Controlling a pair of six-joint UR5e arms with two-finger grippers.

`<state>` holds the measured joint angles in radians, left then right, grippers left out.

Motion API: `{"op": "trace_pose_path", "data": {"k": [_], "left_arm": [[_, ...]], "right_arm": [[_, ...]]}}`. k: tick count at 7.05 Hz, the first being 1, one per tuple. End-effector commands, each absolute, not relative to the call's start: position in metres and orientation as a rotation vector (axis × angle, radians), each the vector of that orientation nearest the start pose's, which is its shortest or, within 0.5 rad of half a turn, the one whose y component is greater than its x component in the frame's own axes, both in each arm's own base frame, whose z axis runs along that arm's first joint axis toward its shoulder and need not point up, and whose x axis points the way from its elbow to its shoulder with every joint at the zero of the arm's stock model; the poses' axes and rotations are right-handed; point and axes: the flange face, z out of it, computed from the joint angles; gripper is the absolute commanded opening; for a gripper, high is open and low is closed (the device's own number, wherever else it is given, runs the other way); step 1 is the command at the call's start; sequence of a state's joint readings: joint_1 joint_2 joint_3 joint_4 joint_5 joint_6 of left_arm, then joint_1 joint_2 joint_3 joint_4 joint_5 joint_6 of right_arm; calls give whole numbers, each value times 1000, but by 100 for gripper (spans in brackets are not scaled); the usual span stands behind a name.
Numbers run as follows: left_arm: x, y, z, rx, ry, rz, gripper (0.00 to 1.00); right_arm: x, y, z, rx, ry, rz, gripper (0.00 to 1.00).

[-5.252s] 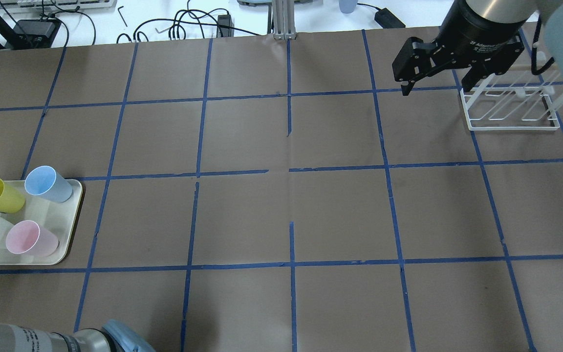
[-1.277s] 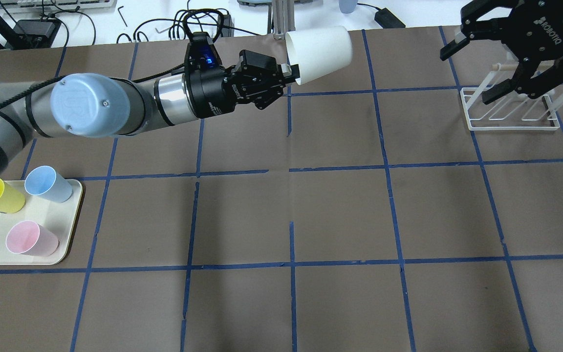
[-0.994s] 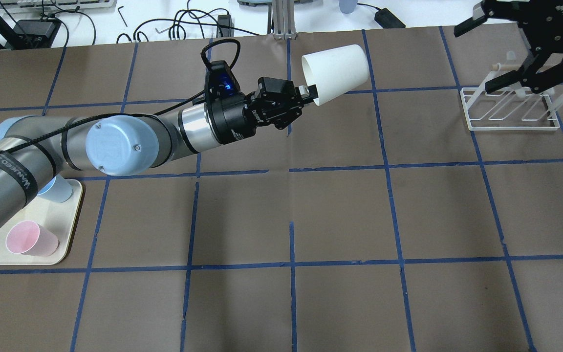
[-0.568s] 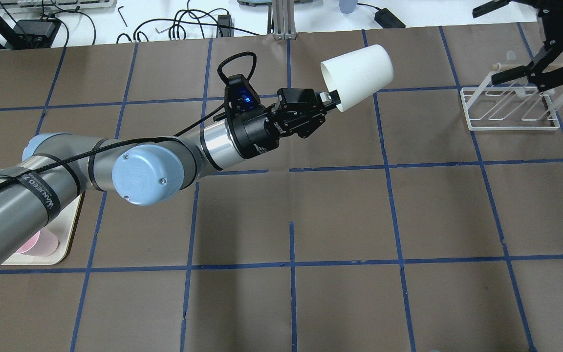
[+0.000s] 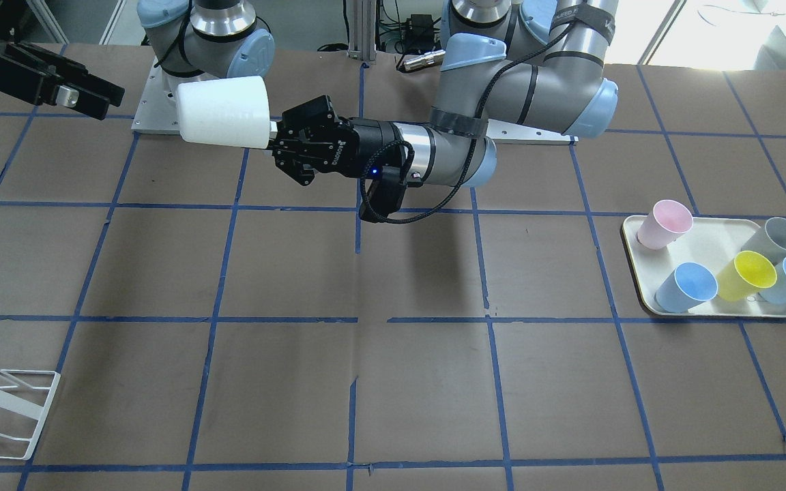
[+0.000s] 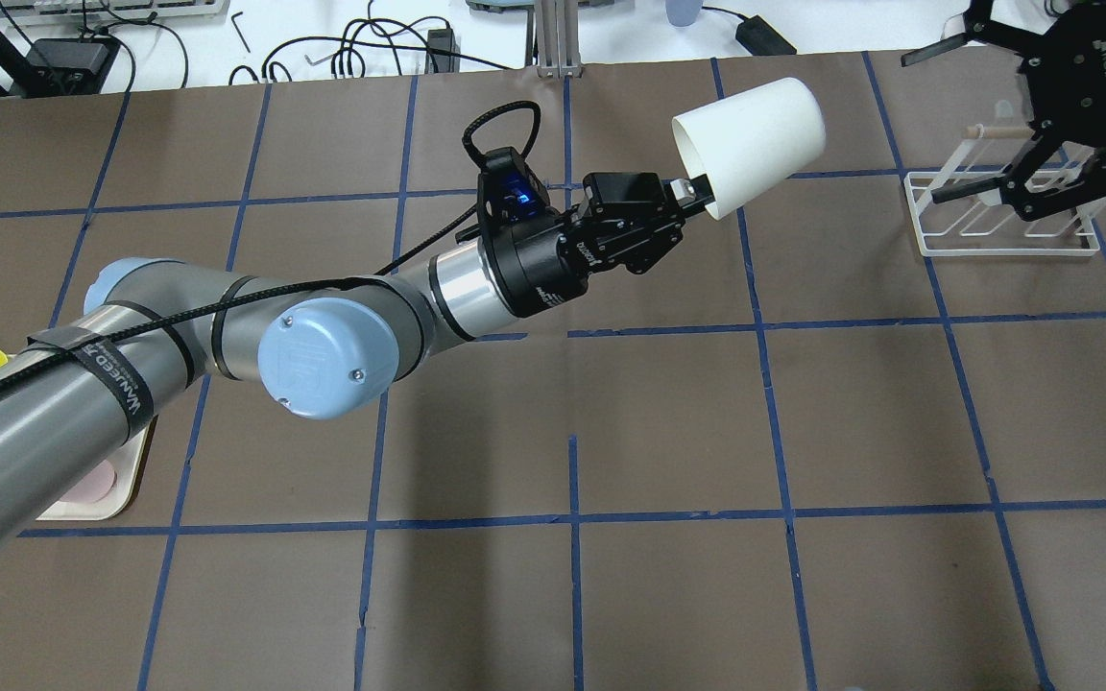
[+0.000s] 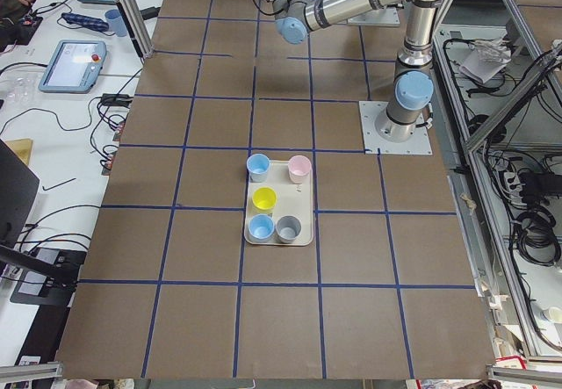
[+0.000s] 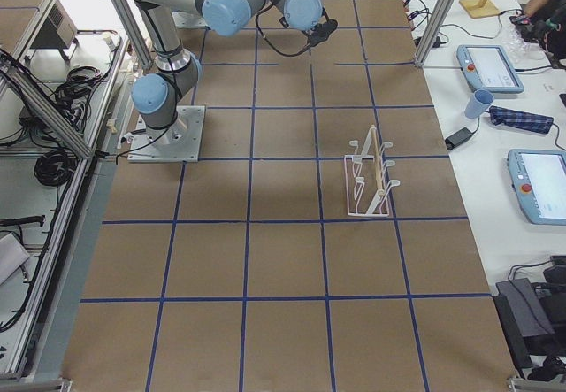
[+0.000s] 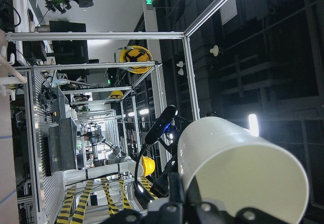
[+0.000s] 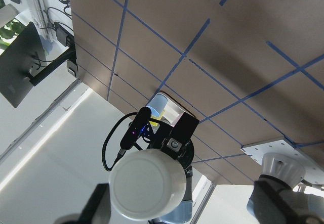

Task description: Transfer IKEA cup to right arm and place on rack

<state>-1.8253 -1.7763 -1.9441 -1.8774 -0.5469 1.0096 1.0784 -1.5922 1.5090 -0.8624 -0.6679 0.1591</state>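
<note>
Cup (image 6: pixel 750 144) held aloft, sideways

Brown table (image 6: pixel 668 422) with blue tape lines; the left arm (image 6: pixel 323 355) stretches over it. White wire rack (image 6: pixel 995 245) on the right side, tray (image 5: pixel 714 312) of coloured cups (image 5: pixel 746 275) well apart. Right claw (image 6: pixel 920 130) spread wide near the rack. Left claw (image 6: pixel 697 192) pinches the pale cup's rim (bottom toward the right claw), clear of the table.

The rack (image 6: pixel 1004 252) stood at the robot's right end of the surface (image 6: pixel 668 422), toward its far side. Well to the rack's left, at the opposite end, lay the tray (image 5: pixel 710 235) with five other cups (image 5: pixel 744 273) standing on it. Between them, nearer the rack and off the surface, the IKEA cup (image 6: pixel 750 144) lay sideways, its rim in the fingers of the left gripper (image 6: pixel 695 190) and its base turned toward the rack's side. The right gripper (image 6: pixel 923 128) hung above the rack's end, apart from the cup.
</note>
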Motion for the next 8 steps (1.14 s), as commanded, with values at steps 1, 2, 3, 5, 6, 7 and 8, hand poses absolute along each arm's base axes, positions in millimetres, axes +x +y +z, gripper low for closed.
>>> {"op": "trace_pose_path", "data": {"k": [1,2,3,5,6,7,8], "left_arm": [[-351,-438,321,76,-1239,172,0],[-352,-438,319,83,-1241,159,0],[-355,-437,320,80,-1237,158,0],[-357,-436,320,79,-1237,154,0],[-357,-436,320,79,-1235,156,0],[-358,-435,320,78,-1235,154,0],[-358,-435,319,79,-1237,153,0]], "right_arm": [[-1,-480,508,1088,1865,605,100],[1,-483,507,1135,1845,643,100],[4,-485,503,1141,1844,665,100],[28,-485,506,1107,1869,685,100],[37,-485,507,1088,1882,695,100],[41,-486,507,1074,1896,684,100],[49,-486,507,1059,1908,690,100]]}}
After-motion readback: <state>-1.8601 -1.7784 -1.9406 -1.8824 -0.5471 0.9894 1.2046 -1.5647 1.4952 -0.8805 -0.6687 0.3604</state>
